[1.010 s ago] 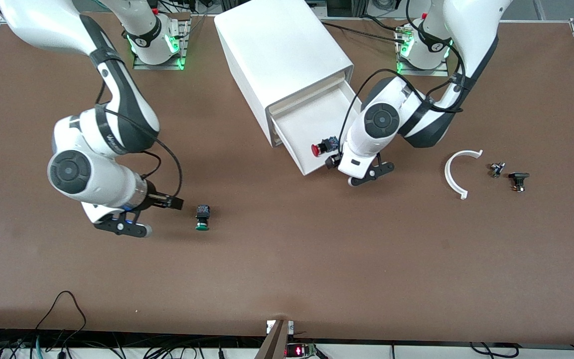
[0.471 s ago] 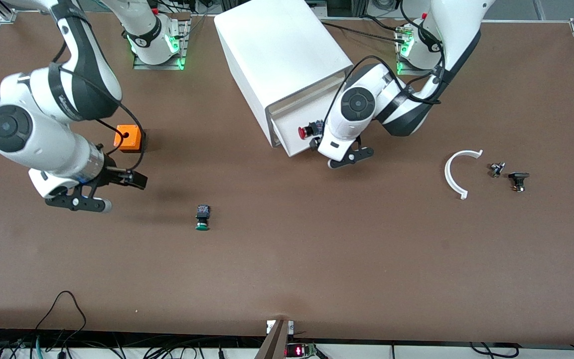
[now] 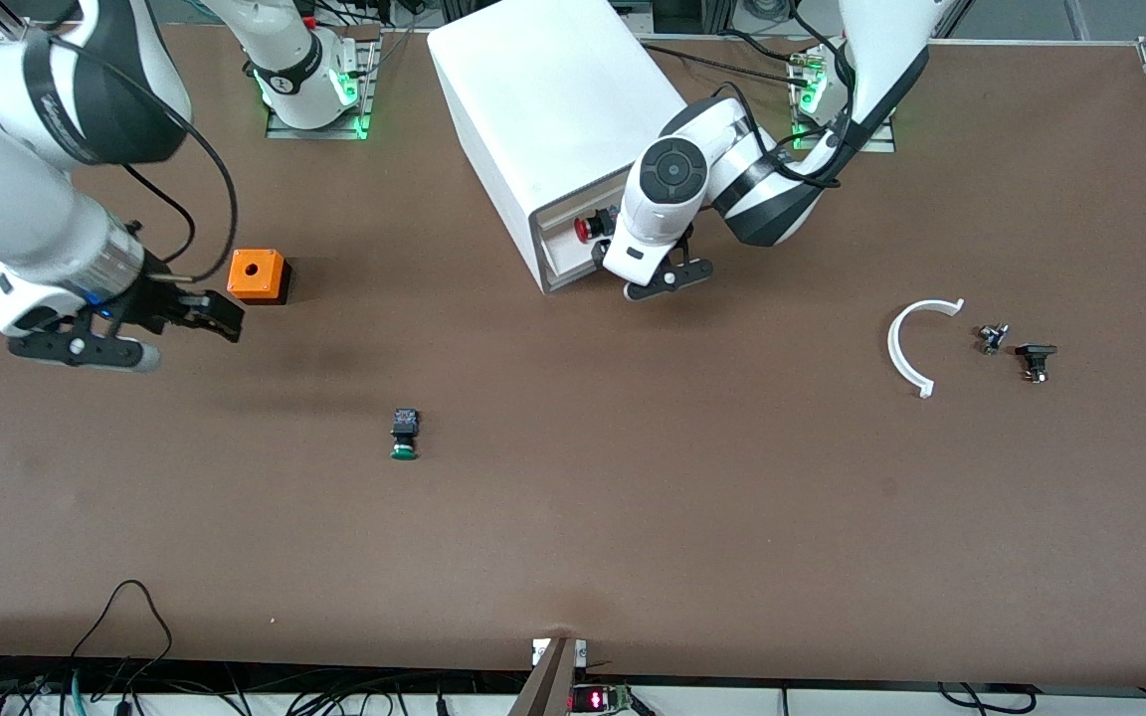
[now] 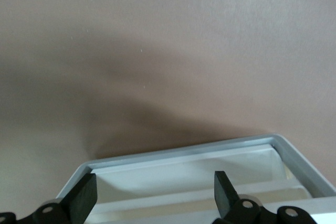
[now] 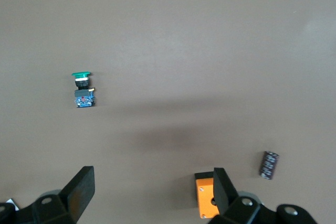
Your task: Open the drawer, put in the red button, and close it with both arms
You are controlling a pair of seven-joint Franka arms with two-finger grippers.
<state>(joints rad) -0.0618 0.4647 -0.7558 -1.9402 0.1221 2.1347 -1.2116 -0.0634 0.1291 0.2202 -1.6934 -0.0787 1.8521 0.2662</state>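
Drawer nearly shut, red button inside.
At the cabinet, the drawer is almost pushed in by the left gripper, fingers apart; the red button is seen in it. The right gripper, fingers apart, moves up and away over the tabletop. No readable writing is found.
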